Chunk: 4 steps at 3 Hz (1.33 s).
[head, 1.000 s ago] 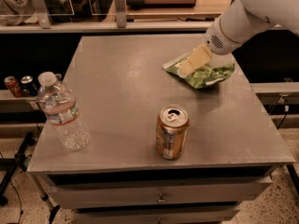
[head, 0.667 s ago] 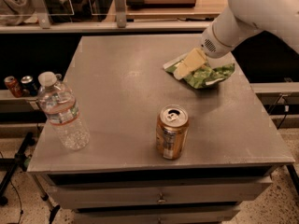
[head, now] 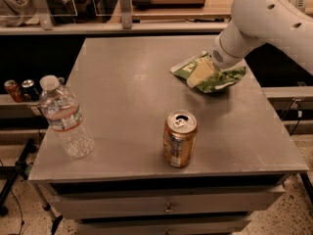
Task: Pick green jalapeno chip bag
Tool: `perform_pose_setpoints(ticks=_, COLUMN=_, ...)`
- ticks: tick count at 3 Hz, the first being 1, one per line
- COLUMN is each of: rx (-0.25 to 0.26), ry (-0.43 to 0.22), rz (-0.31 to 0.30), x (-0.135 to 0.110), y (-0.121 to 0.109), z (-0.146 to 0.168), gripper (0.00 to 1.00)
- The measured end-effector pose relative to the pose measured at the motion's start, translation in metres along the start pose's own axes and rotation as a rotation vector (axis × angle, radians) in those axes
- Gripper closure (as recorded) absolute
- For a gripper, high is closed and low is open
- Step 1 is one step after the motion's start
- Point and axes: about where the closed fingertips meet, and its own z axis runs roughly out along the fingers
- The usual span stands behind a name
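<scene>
The green jalapeno chip bag [head: 217,80] lies crumpled and flattish on the far right part of the grey table [head: 132,97]. Its pale torn edge points left. My gripper [head: 199,75] comes in from the upper right on the white arm [head: 264,21] and sits right on top of the bag's middle, covering part of it. The bag rests on the table surface.
A gold soda can [head: 179,138] stands upright near the table's front middle. A clear water bottle [head: 64,117] stands at the front left. Two small cans [head: 19,89] sit on a low shelf to the left. A counter with a rail runs behind the table.
My gripper has moved slightly down and left onto the bag. The bag, can and bottle have not moved.
</scene>
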Motion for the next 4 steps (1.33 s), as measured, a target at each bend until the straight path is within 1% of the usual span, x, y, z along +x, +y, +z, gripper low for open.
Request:
perform_pose_setpoints(ticks=1, rx=-0.003, ry=0.015, rz=0.016, x=0.006, y=-0.003, z=0.01, gripper=0.41)
perform_pose_setpoints(ticks=2, rx=0.001, ry=0.016, rz=0.021, x=0.008, y=-0.007, z=0.011, gripper=0.64)
perform_pose_setpoints(ticks=3, rx=0.002, ry=-0.013, rz=0.003, x=0.002, y=-0.012, z=-0.005, gripper=0.88)
perform_pose_setpoints(ticks=4, rx=0.001, ry=-0.056, rz=-0.041, x=-0.008, y=-0.016, z=-0.031, gripper=1.0)
